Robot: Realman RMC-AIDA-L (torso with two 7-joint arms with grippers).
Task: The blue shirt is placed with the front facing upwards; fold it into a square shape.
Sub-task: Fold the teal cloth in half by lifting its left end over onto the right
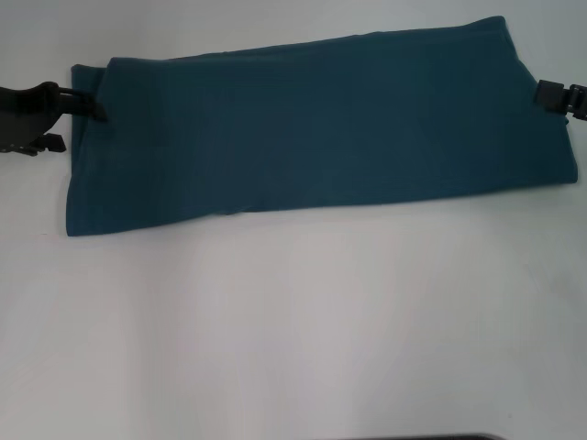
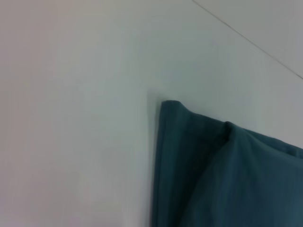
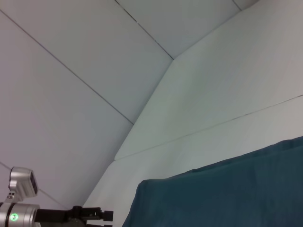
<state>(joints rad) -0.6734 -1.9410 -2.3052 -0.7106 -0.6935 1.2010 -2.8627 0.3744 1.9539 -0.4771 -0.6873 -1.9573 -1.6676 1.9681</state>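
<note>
the blue shirt lay as a long folded band along the far side of the white table. the left gripper was open at its left end; for the right gripper, at the right end, i cannot tell. an uneven lift could skew the fold. the near side was open.

You've got matte black plastic grippers both sides; behind the left fingers sits a silver housing with a green light.
</note>
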